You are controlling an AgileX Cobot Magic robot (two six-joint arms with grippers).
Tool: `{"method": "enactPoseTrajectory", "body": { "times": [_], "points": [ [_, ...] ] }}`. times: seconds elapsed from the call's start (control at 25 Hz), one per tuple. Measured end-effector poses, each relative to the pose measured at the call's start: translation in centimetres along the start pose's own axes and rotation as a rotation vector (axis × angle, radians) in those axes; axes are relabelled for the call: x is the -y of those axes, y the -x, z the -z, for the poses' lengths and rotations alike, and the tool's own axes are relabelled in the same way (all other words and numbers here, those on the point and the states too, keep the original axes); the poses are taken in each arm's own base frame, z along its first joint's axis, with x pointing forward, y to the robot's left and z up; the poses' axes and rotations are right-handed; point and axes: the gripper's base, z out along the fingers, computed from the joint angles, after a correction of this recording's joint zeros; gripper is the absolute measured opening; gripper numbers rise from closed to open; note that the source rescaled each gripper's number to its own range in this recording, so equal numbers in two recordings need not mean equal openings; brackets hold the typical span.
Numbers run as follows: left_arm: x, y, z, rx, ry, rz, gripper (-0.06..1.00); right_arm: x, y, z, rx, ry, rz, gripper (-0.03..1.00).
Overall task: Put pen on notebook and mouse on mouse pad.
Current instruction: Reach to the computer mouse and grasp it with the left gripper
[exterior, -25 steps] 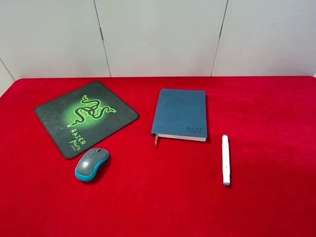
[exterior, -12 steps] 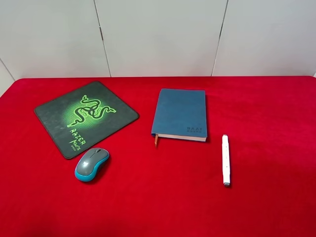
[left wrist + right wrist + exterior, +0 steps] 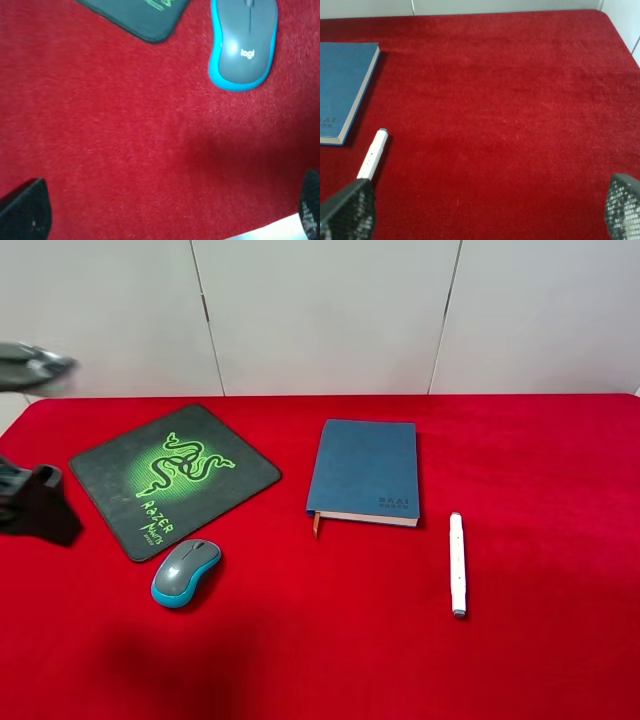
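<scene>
The teal and grey mouse [image 3: 185,572] lies on the red cloth just in front of the dark mouse pad [image 3: 175,478] with its green snake logo, off the pad. My left gripper [image 3: 32,504] hangs at the table's left edge, left of the pad and apart from the mouse. In the left wrist view the mouse [image 3: 243,45] and a pad corner [image 3: 142,17] lie ahead of the open left gripper [image 3: 167,215]. The white pen [image 3: 457,563] rests on the cloth right of the blue notebook [image 3: 365,470]. The right gripper [image 3: 485,215] is open, with the pen [image 3: 374,154] and notebook [image 3: 342,87] ahead of it.
Red cloth [image 3: 330,650] covers the whole table, with a white panelled wall [image 3: 320,310] behind. A blurred part of the left arm [image 3: 30,365] shows at the upper left. The right arm is out of the exterior view.
The left arm has come into the exterior view from the left edge, and its shadow now falls on the cloth at the lower left. Mouse, pad, notebook and pen have not moved.
</scene>
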Motion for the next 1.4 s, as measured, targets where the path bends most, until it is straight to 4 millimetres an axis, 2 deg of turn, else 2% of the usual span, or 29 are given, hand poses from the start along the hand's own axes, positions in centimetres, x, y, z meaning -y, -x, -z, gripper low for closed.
{"method": "enactPoseTrajectory", "body": {
  "times": [0.28,0.6,0.8,1.2,1.4],
  "points": [
    [2.5,2.4,-4.2,-0.045,-0.016,-0.003,0.97,0.0,0.0,0.0,0.000,0.000,0.000,1.00],
    [4.3,3.7,-8.9,-0.117,-0.010,0.001,0.97,0.0,0.0,0.0,0.000,0.000,0.000,1.00],
    [4.8,4.3,-11.4,-0.138,-0.022,0.035,0.97,0.0,0.0,0.0,0.000,0.000,0.000,1.00],
    [4.8,5.1,-15.0,-0.124,-0.026,0.045,0.97,0.0,0.0,0.0,0.000,0.000,0.000,1.00],
    [4.9,5.3,-15.8,-0.112,-0.034,0.047,0.97,0.0,0.0,0.0,0.000,0.000,0.000,1.00]
  ]
}}
